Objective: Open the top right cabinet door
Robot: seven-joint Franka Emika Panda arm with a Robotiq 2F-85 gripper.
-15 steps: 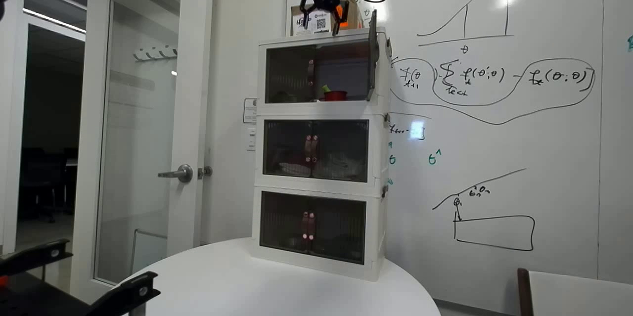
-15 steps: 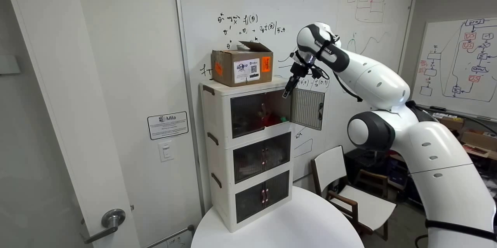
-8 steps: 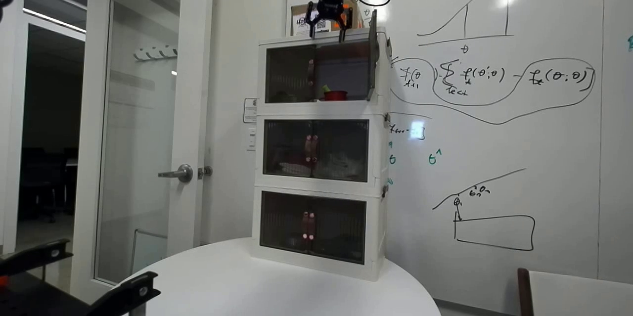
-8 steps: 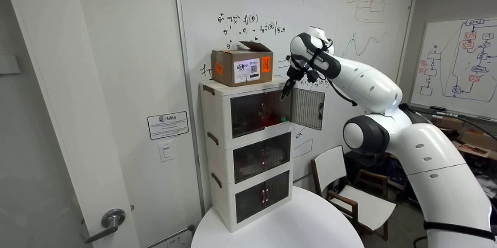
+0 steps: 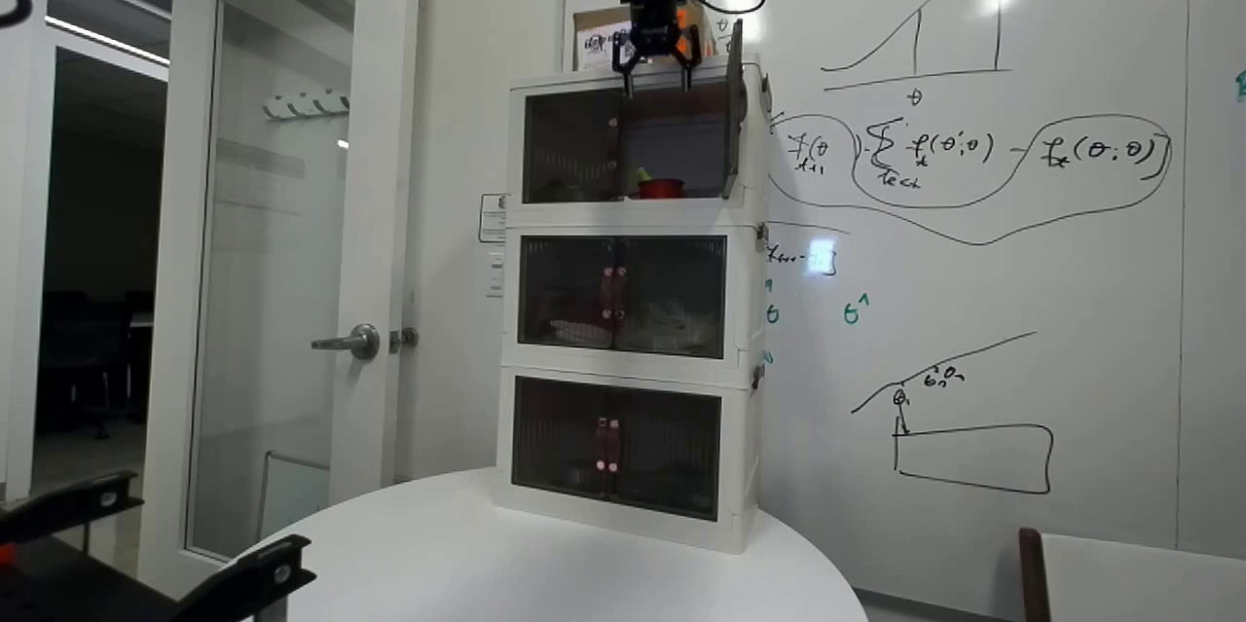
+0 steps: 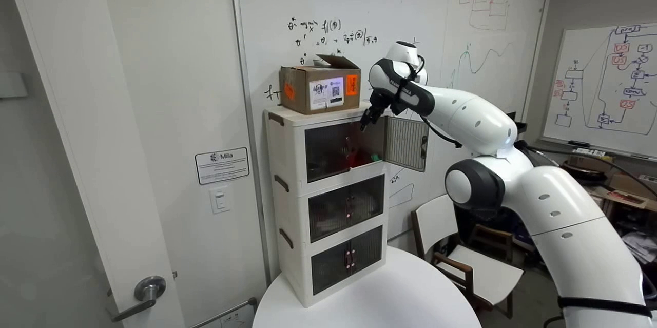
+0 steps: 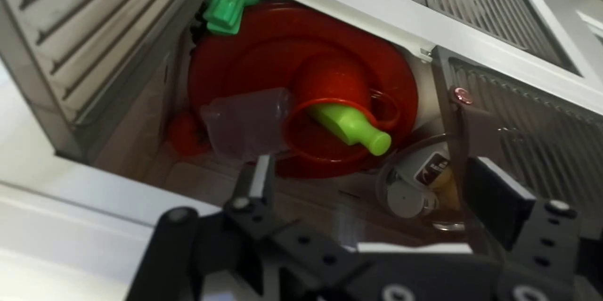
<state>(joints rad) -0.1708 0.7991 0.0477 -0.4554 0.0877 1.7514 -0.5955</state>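
Observation:
The top right cabinet door, a dark ribbed see-through panel, is swung wide open in both exterior views (image 5: 735,111) (image 6: 407,144). In the wrist view the door (image 7: 94,42) stands at the upper left. Its unit is the highest of the white cabinet stack (image 5: 623,218). My gripper (image 5: 659,89) is open and empty, with its tips at the top of the open compartment, left of the door and apart from it. It also shows in the other views (image 6: 363,127) (image 7: 377,169). The top left door (image 5: 569,150) is closed; in the wrist view (image 7: 523,122) it lies behind one finger.
Inside the compartment are a red mug (image 7: 330,84) holding a lime-green piece, a red plate (image 7: 264,23), a clear cup (image 7: 247,122) and a green piece (image 7: 226,4). A cardboard box (image 6: 318,92) sits on top. The stack stands on a round white table (image 6: 410,292).
My arm has moved toward the cabinet; the gripper has shifted slightly down, rightward in one view and leftward in another. The open door has not moved.

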